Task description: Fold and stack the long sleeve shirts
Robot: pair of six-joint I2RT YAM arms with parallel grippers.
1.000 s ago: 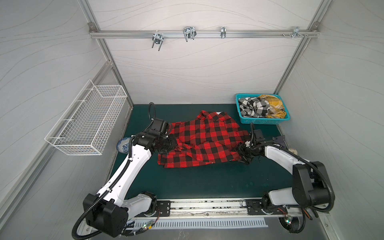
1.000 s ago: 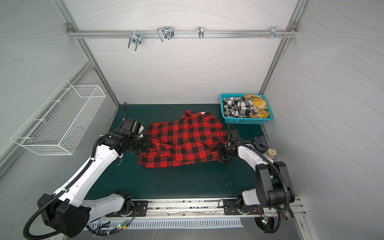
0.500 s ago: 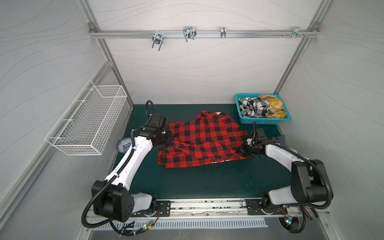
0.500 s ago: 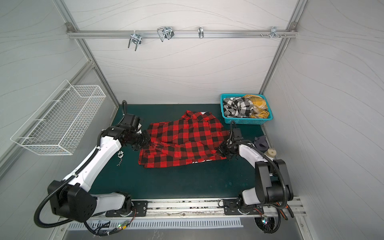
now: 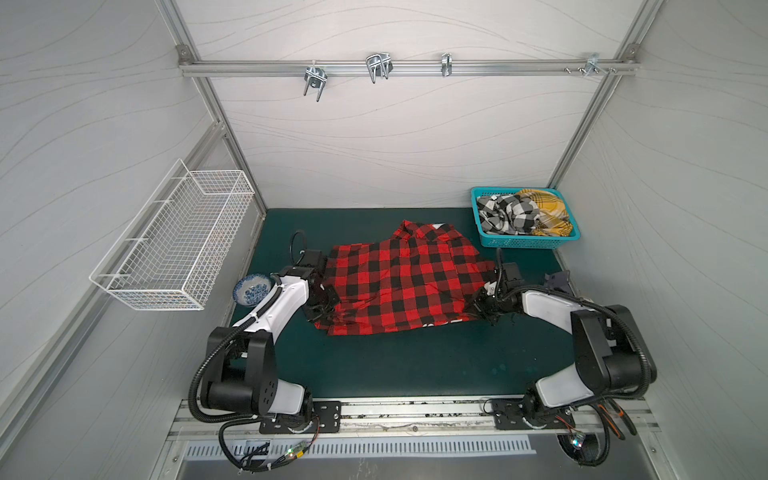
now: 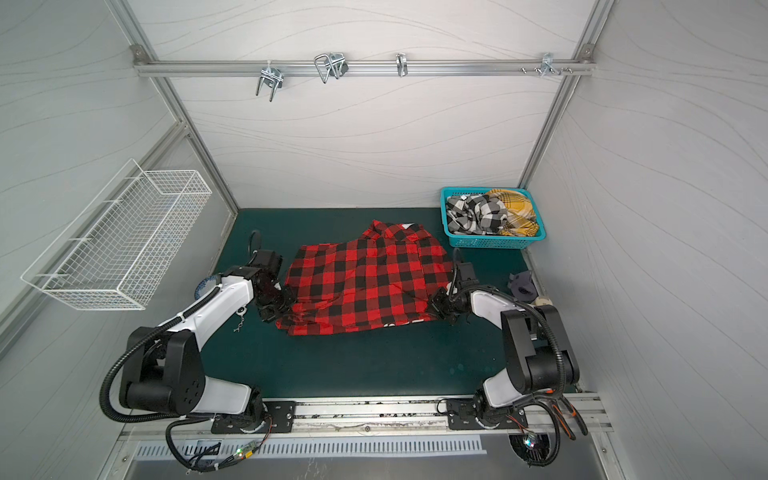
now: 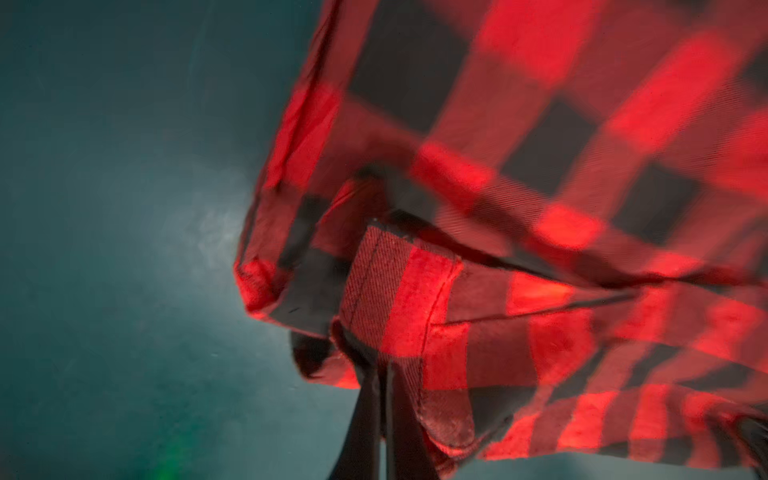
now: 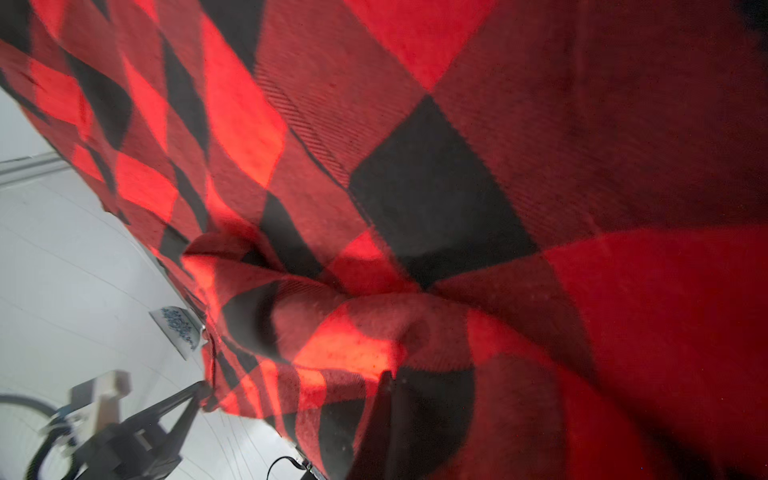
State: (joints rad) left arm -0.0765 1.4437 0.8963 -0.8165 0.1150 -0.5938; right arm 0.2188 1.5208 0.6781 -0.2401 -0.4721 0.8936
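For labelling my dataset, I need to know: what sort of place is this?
Most likely a robot test cell, not a home: white panels in an aluminium frame, a left arm and right arm bolted to one rail, and a red checked shirt spread near a full basket.

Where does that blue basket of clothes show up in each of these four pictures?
Top view: blue basket, back right corner of the green table.
Top view: same back right corner.
Left wrist view: not in it.
Right wrist view: not in it.
Shared landmark: the red checked shirt, in all four pictures.
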